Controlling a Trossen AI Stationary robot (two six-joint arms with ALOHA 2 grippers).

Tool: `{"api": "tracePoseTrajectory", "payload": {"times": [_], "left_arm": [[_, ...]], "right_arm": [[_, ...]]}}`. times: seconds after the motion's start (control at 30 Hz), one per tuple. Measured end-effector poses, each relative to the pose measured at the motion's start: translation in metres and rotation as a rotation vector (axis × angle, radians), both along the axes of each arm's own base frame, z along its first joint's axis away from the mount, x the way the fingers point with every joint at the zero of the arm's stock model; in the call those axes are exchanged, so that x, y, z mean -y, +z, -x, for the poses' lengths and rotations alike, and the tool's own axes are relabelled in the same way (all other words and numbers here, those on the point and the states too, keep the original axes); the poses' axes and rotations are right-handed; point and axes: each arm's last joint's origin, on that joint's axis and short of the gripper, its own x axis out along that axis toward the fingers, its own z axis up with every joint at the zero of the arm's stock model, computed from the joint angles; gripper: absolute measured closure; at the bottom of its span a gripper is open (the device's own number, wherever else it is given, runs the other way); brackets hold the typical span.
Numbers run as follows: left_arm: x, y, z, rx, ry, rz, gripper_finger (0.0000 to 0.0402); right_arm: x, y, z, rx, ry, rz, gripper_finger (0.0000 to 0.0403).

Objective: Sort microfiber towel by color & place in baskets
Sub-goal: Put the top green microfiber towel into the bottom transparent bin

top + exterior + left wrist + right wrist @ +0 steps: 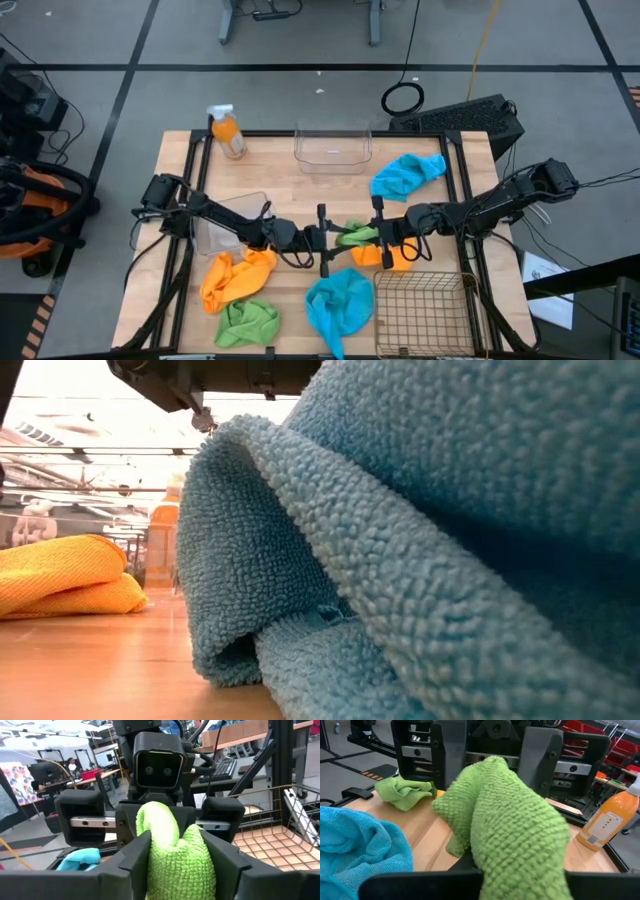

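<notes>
On the left of the wooden table (180,300) lay an orange towel (236,278) with a green towel (247,322) just in front of it. A clear tub (222,226) sat under the left arm. In the middle, the left gripper (322,240) and the right gripper (378,236) faced each other, and the right one pinched the green cloth (356,235) between them while the left one was closing on it. A blue towel (340,303) lay near the front. Another clear tub (333,146) stood at the back. To the right were a second blue towel (406,175), an orange cloth (392,256) under the right gripper, and a wire basket (421,312).
</notes>
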Motion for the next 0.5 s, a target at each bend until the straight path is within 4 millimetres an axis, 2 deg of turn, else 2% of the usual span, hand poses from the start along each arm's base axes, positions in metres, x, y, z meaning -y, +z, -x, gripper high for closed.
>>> {"api": "tracePoseTrajectory", "payload": {"times": [0.37,0.5], "left_arm": [[-0.0025,-0.002,-0.0008,-0.021,-0.019,-0.016,0.0248],[-0.0021,-0.0024,-0.0008,-0.026,-0.029,-0.035,0.0278]], "right_arm": [[0.0024,-0.0075,-0.0082,0.011,-0.012,-0.004,0.0382],[0.0047,-0.0087,-0.0094,0.009,-0.021,-0.011,0.0382]]}}
